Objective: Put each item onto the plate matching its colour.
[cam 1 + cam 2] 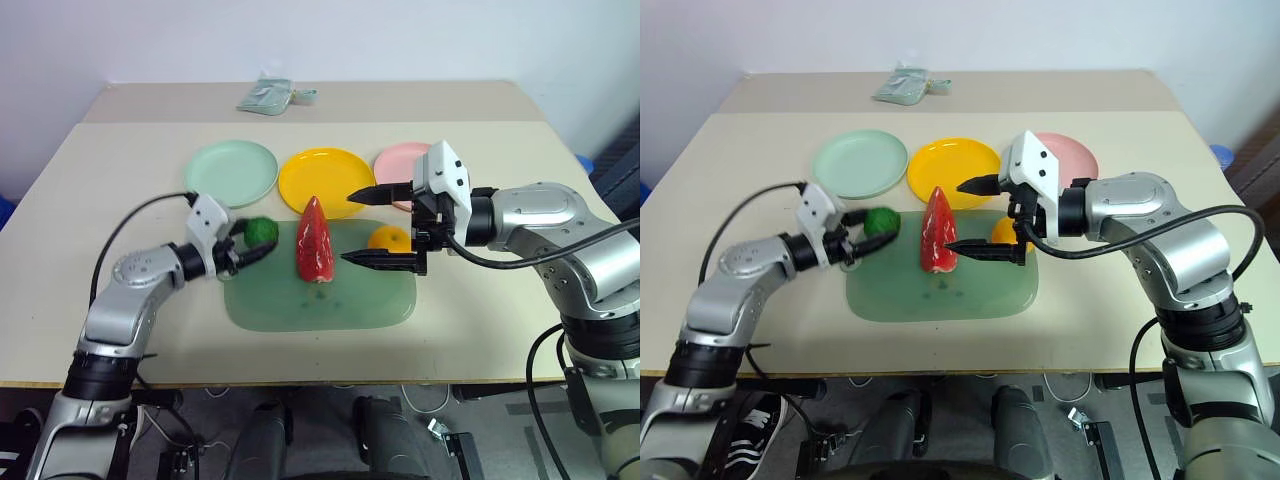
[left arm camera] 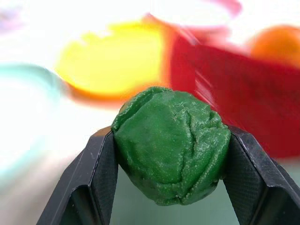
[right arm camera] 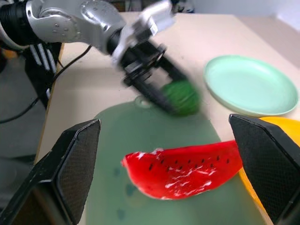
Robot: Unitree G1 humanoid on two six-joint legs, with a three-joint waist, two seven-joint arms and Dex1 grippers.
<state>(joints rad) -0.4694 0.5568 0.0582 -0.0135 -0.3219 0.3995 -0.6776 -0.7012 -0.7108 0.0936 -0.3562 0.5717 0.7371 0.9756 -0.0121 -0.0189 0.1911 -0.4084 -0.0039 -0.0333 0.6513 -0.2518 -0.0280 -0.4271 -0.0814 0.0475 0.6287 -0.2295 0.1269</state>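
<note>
Three small toy foods need sorting, and they are gathered on or by the big pale green cutting board [image 1: 320,300], which lies near the front edge of the tan table [image 1: 90,180]. Behind the board, toward the far edge of the table, three round plastic plates sit in a row: the mint green plate [image 1: 231,171], the bright yellow plate [image 1: 326,180] in the middle, and the pink plate [image 1: 400,160], partly hidden behind an arm. I think the plates are lined up close behind the board so each toy has only a short trip to its own colour. The dark green bumpy leafy lump [image 2: 171,145] is at the board's back left corner, just in front of the mint green plate. The left gripper [image 1: 250,243] has its two black fingers pressed against both sides of the lump, pinching it tight. That looks like the start of carrying it to the mint green plate. The red pointed wedge with dark seeds [image 1: 314,242] lies in the middle of the board, tip toward the yellow plate. The round orange fruit [image 1: 388,238] sits by the board's back right corner. The right gripper [image 1: 358,228] hangs above the board with its fingers spread wide, holding nothing, between the wedge and the fruit.
</note>
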